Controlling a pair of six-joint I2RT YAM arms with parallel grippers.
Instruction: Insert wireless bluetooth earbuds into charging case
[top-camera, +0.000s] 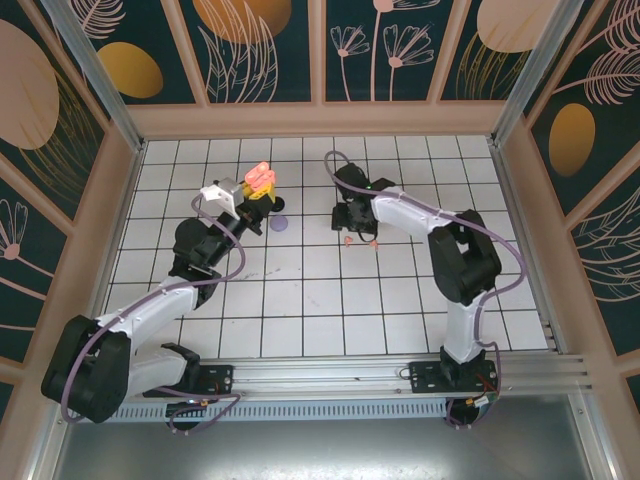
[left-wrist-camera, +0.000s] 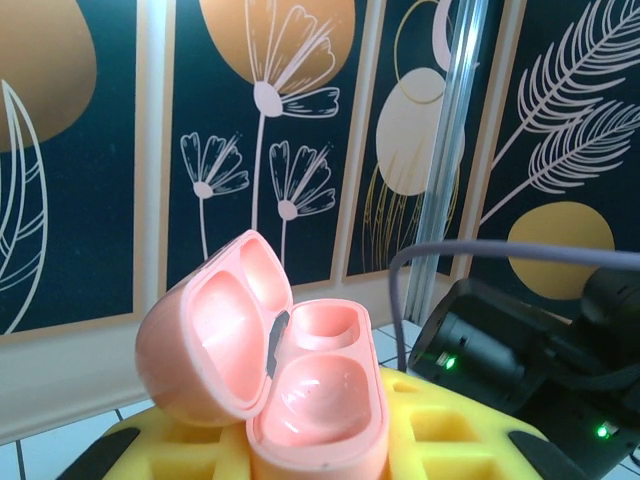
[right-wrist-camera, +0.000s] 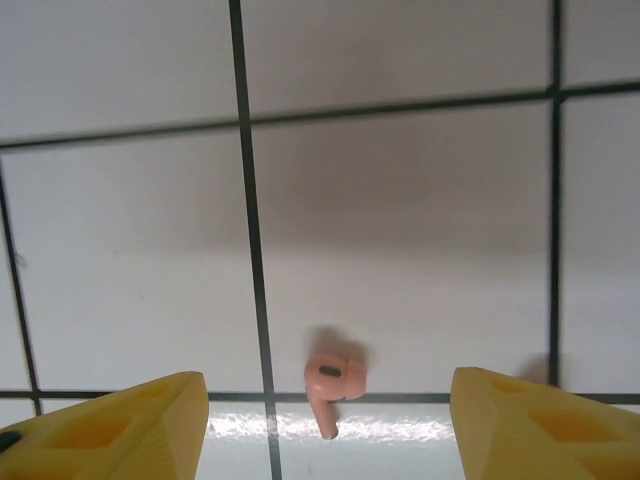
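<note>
My left gripper (left-wrist-camera: 318, 455) is shut on a salmon-pink charging case (left-wrist-camera: 318, 395) and holds it above the tiles, its yellow fingers (left-wrist-camera: 450, 430) on either side. The lid (left-wrist-camera: 205, 335) is swung open and both wells are empty. From above, the case (top-camera: 260, 177) sits at the tip of the left gripper (top-camera: 258, 198). My right gripper (right-wrist-camera: 325, 425) points down at the floor, open, with its yellow fingers (right-wrist-camera: 130, 428) wide apart. A salmon-pink earbud (right-wrist-camera: 333, 385) lies flat on a tile between them, untouched. In the top view the right gripper (top-camera: 357, 226) hovers over small pink earbuds (top-camera: 347, 240).
A small lilac object (top-camera: 280, 222) lies on the tiles between the two grippers. The right arm's black wrist (left-wrist-camera: 500, 350) looms close behind the case. Wooden walls (top-camera: 320, 118) border the tiled floor (top-camera: 320, 300) on three sides.
</note>
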